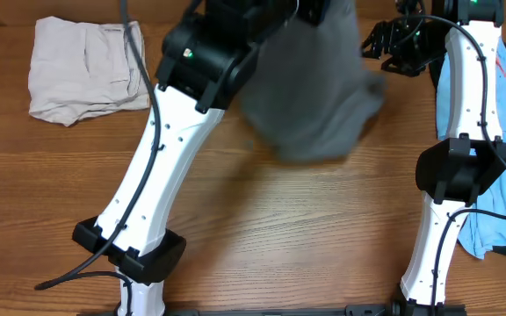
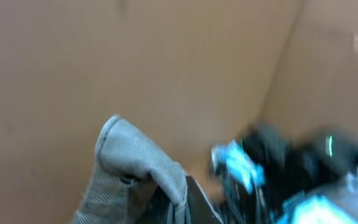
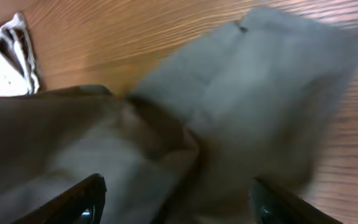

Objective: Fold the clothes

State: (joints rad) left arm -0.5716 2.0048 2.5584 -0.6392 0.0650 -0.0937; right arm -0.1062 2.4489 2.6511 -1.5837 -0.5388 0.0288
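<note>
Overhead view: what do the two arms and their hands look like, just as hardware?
The left arm and right arm both have white tapered links between bulky black joint housings, with thin black cables along them. Each shows a small green light near its upper joint. The right hand is black and angular.

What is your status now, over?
Left gripper: jaws shut on grey shorts, held up. Right gripper: jaws open, by shorts. Beige garment aside, not in way.
</note>
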